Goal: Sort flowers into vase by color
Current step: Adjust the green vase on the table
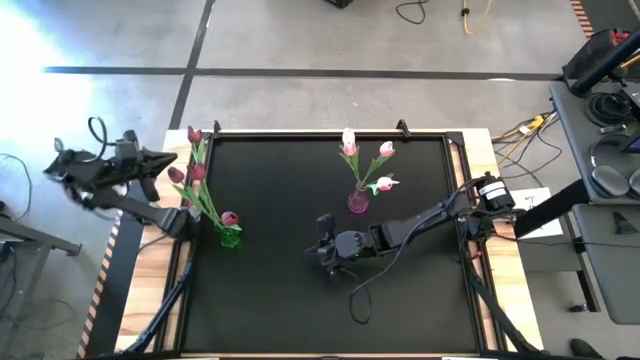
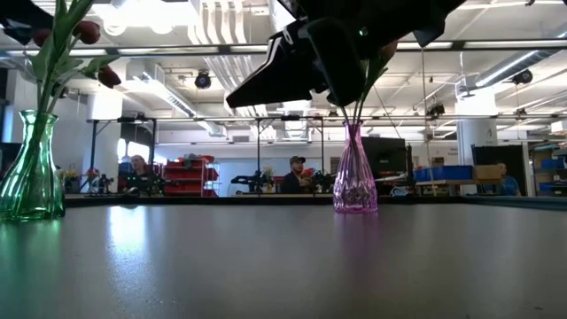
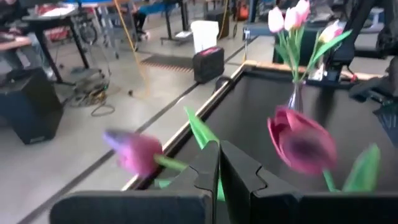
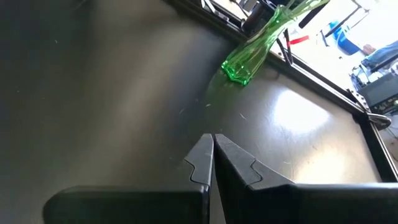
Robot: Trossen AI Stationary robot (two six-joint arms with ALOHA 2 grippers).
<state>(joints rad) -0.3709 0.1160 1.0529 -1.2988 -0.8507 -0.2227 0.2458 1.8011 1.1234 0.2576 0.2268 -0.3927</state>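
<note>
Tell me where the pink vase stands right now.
In the high view the pink vase stands on the black mat's far right half, holding the pale tulips, just beyond the right claw; the green vase is at the left edge.

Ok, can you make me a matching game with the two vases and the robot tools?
Things:
1. green vase
2. pink vase
3. right tool
4. left tool

Descriptions:
A. shut, out past the table's left edge
B. holds dark red tulips
C. shut, over the dark mat
D. holds pale pink tulips

Pairs: 1-B, 2-D, 3-C, 4-A
</note>
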